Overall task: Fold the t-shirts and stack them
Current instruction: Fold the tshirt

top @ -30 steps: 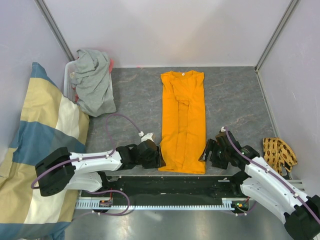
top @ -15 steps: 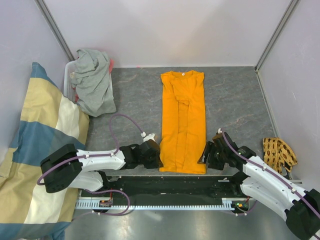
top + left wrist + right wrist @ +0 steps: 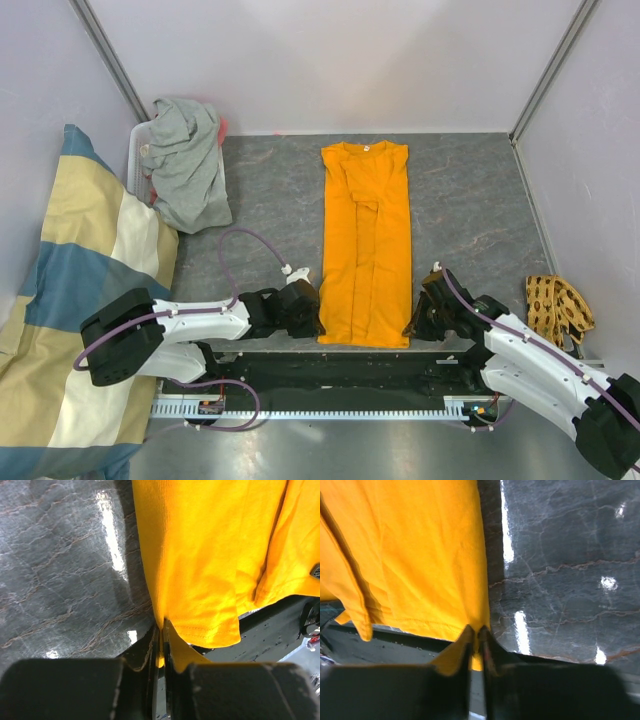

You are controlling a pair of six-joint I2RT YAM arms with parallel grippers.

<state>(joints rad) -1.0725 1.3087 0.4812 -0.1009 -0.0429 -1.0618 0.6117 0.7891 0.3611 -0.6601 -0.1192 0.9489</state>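
The orange t-shirt [image 3: 366, 240] lies as a long narrow strip on the dark mat, sleeves folded in, neck at the far end. My left gripper [image 3: 316, 322] is shut on its near left hem corner; the left wrist view shows orange cloth [image 3: 200, 570] pinched between the jaws of that gripper [image 3: 162, 630]. My right gripper [image 3: 413, 322] is shut on the near right hem corner, with the orange cloth [image 3: 415, 555] caught in that gripper [image 3: 476, 632]. The grey t-shirt [image 3: 185, 160] sits crumpled at the far left.
A white basket [image 3: 137, 160] holds the grey shirt. A large cream-and-blue cloth [image 3: 75, 300] drapes over the left side. A tan woven piece [image 3: 558, 304] lies at the right edge. White walls enclose the mat [image 3: 270, 190].
Both grippers have closed on the near hem corners of the orange shirt. The right arm shifted slightly lower and inward; the left stayed nearly still.
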